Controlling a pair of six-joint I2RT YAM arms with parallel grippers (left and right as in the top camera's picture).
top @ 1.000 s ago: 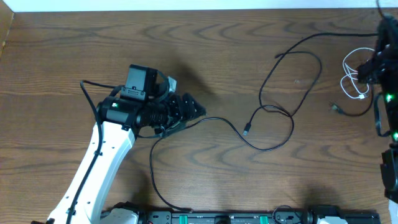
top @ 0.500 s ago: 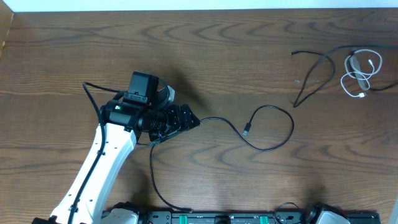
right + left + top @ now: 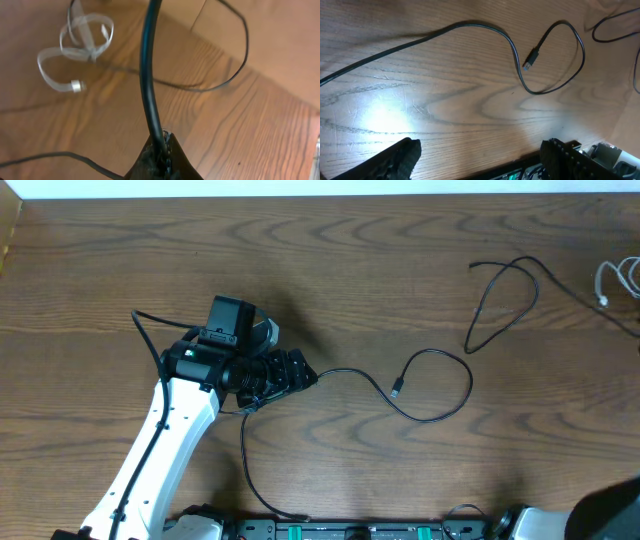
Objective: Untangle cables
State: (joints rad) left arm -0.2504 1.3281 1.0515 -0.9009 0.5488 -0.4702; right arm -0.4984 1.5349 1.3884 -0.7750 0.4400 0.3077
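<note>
left gripper (image 3: 481, 157) spread, right gripper (image 3: 161, 152) pinching one black cable (image 3: 147, 75); second black cable (image 3: 440, 413) and one white cable (image 3: 75, 52) lie loose.

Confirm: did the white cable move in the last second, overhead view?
Yes. The white cable slid right, away from the unmoved black loop mid-table; now partly out of frame.

Brown wood-grain table (image 3: 400, 260)

Table (image 3: 400, 240): mid-brown wood with darker wavy grain. Looped cable (image 3: 470, 385) and upper cable (image 3: 468, 348): black; the looped one's plug (image 3: 532, 57) is black with a pale tip. Short cable (image 3: 91, 57): white. Left arm (image 3: 160, 450): white link, black wrist.
</note>
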